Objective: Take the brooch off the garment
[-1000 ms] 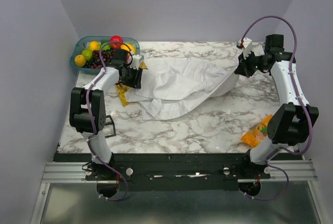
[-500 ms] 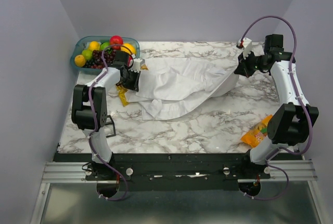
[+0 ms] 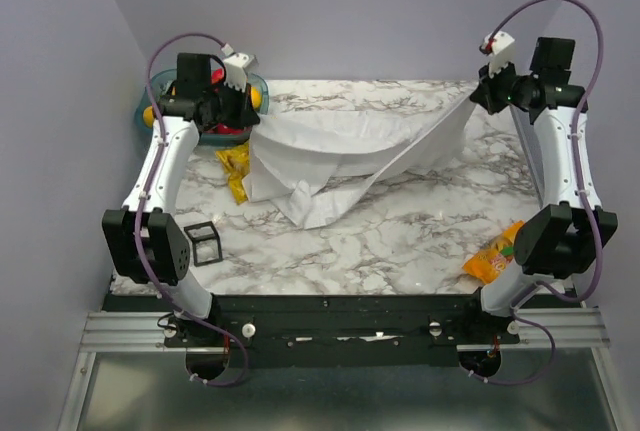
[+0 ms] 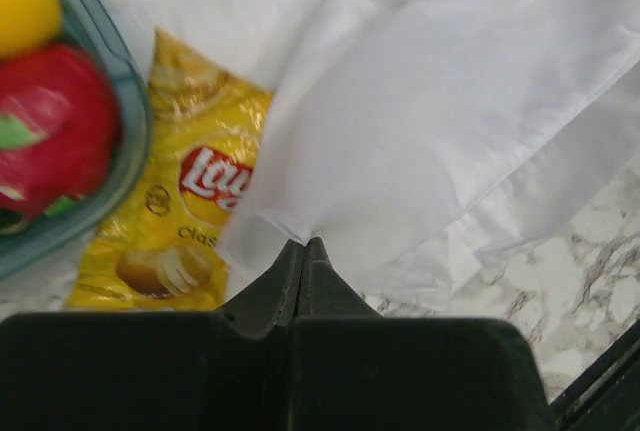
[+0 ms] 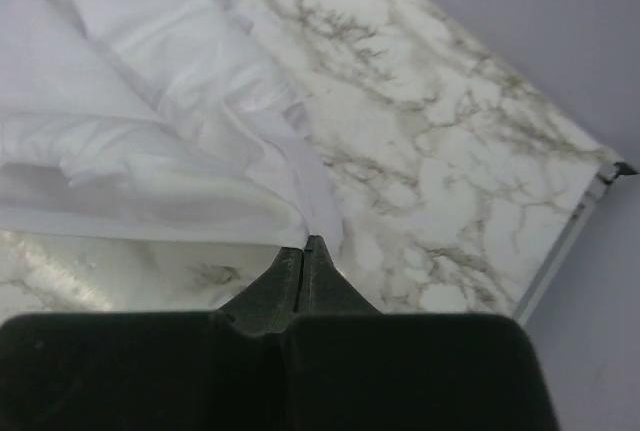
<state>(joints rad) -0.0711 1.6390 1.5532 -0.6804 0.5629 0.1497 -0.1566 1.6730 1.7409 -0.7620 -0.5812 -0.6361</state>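
Observation:
The garment (image 3: 350, 151) is a large white shirt, lifted off the marble table and hanging stretched between both arms, with its lower folds still resting on the table. At the back left, my left gripper (image 3: 248, 116) is shut on the garment's left edge; the left wrist view shows the white cloth (image 4: 430, 121) pinched at the closed tips (image 4: 303, 244). At the back right, my right gripper (image 3: 478, 101) is shut on the garment's right corner, and its closed tips (image 5: 305, 243) nip the fabric (image 5: 150, 171). The brooch is hidden in every view.
A yellow chip bag (image 3: 234, 166) lies on the table partly under the garment's left side, also seen as the bag (image 4: 190, 211). A teal fruit bowl (image 3: 139, 109) stands in the back-left corner. An orange snack packet (image 3: 495, 251) lies front right. A small black frame (image 3: 203, 243) sits front left.
My left gripper closed on the garment's left edge, then rose and moved back. The right arm also lifted. The garment went from lying slack to hanging stretched between them.

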